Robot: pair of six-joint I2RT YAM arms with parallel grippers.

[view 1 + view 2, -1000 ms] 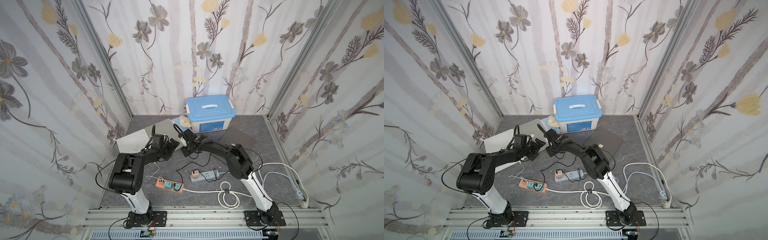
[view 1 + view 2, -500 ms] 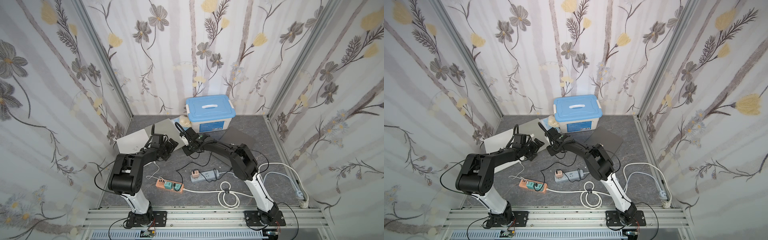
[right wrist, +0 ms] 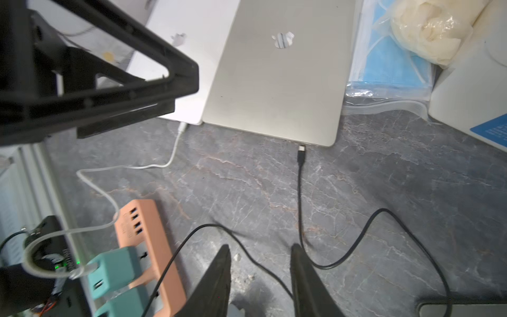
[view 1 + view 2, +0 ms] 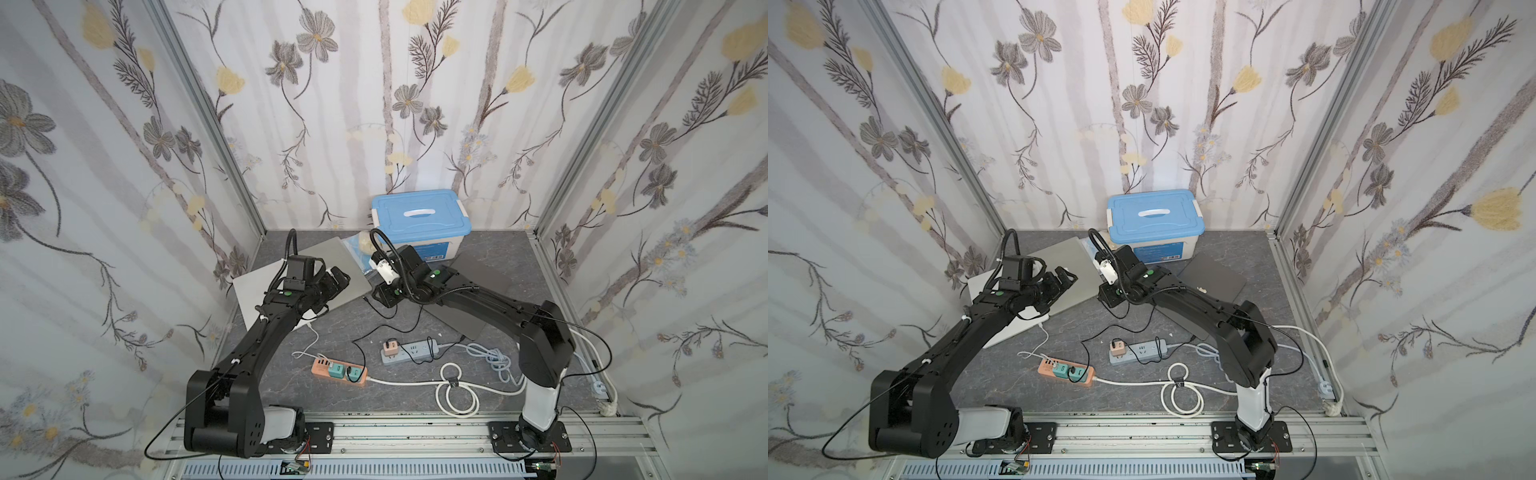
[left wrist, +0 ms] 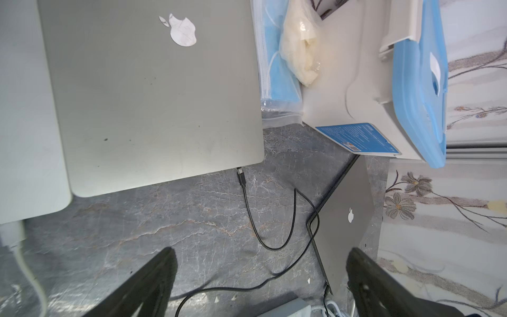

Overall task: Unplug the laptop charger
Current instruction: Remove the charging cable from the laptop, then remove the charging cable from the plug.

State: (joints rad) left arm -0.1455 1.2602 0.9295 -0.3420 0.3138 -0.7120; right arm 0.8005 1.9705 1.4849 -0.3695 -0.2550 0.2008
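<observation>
Right wrist view: the right gripper [image 3: 260, 248] has its jaws partway apart and grips nothing; the black cable [image 3: 299, 197] runs past one finger. The charger plug [image 3: 301, 153] lies just beside the silver laptop [image 3: 274, 82], metal tip bared. The left gripper [image 5: 260, 252] is spread wide and empty.

On the grey counter [image 4: 340, 320], a black cable's plug [image 4: 365, 297] lies just beside a corner of the silver laptop [image 4: 332, 253], between the left arm [image 4: 286, 303] stretched over that laptop and the right arm [image 4: 478, 301] low close by, with a blue-lidded box [image 4: 419, 216] against the back wall behind them.
</observation>
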